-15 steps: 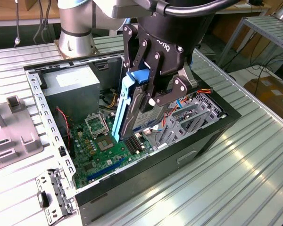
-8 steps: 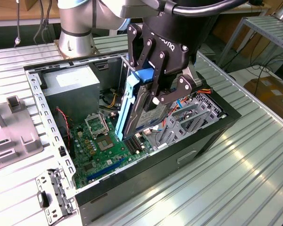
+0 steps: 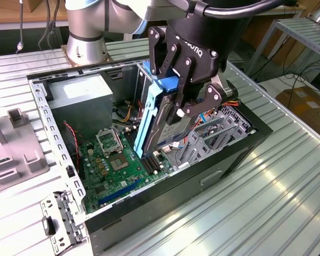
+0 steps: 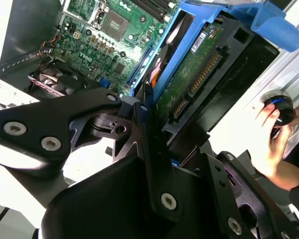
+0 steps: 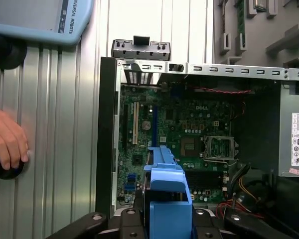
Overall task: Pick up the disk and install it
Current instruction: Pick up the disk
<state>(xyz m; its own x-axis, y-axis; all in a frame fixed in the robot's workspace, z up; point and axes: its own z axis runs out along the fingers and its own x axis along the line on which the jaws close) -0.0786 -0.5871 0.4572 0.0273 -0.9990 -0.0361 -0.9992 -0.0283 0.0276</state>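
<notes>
The disk [image 3: 156,114], a silver drive in a bright blue carrier, hangs on edge over the open computer case [image 3: 41,109]. Its lower end is just above the green motherboard [image 3: 114,160], beside the grey drive cage [image 3: 216,133]. My black gripper [image 3: 176,101] is shut on it from above, its fingers clamping the carrier's two faces. In the second wrist view the disk [image 4: 189,74] shows its green circuit side and connector beyond the gripper [image 4: 144,117]. In the first wrist view the blue carrier [image 5: 167,186] stands up between the gripper's links [image 5: 167,221], above the motherboard [image 5: 189,134].
A grey power supply [image 3: 80,98] with a white sticker fills the case's back corner, with loose cables [image 3: 129,114] beside it. A person's hand [image 4: 264,137] rests on a black knob beside the case. A metal bracket [image 3: 58,224] lies off the case's front corner.
</notes>
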